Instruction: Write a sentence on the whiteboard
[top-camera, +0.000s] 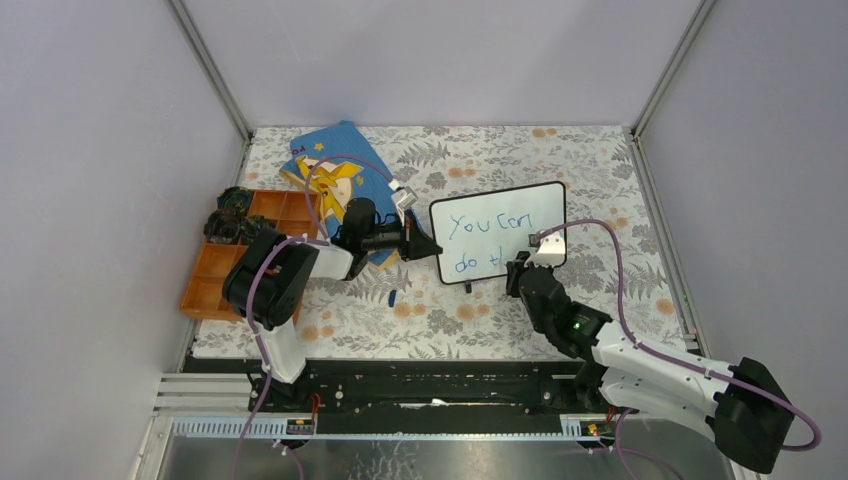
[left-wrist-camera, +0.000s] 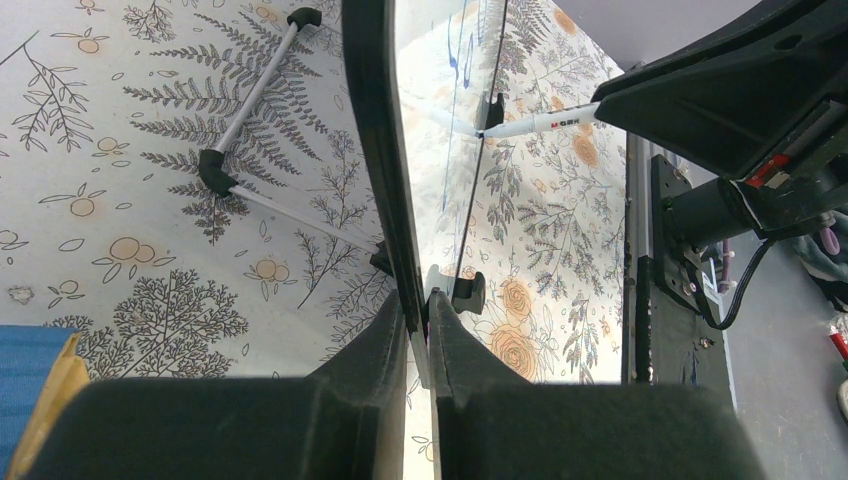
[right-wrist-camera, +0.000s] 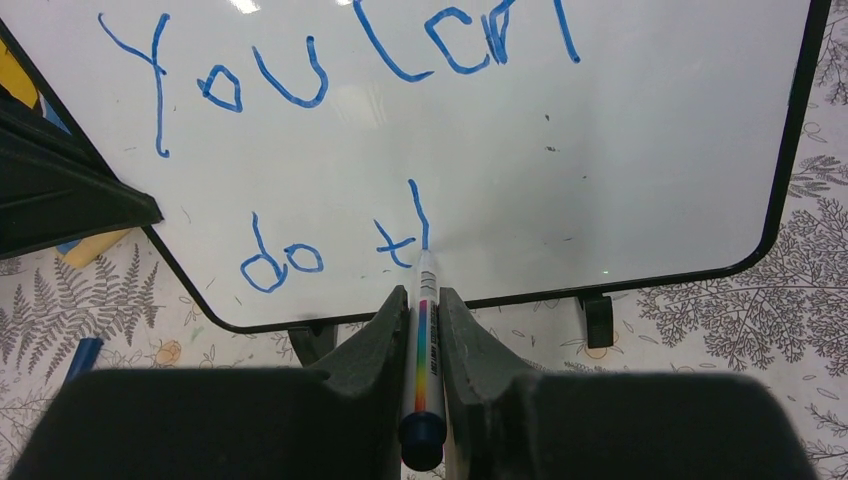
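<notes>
The whiteboard (top-camera: 515, 215) stands propped on the flowered table, a white board with a thin black frame. Its sentence (top-camera: 490, 225) reads "You can" in blue, with "do" and two strokes of another word below. My left gripper (top-camera: 425, 246) is shut on the board's left edge; in the left wrist view the gripper (left-wrist-camera: 421, 312) pinches the black frame (left-wrist-camera: 372, 150). My right gripper (right-wrist-camera: 422, 300) is shut on a white marker (right-wrist-camera: 421, 340) with a rainbow stripe. The marker's tip touches the whiteboard (right-wrist-camera: 620, 140) at the foot of the last stroke, under the sentence (right-wrist-camera: 300, 80).
A blue picture book (top-camera: 335, 160) lies behind the left arm. An orange compartment tray (top-camera: 215, 275) with dark items sits at the left edge. A small blue cap (top-camera: 393, 297) lies on the cloth in front of the board. The board's rear wire stand (left-wrist-camera: 250, 100) rests behind it.
</notes>
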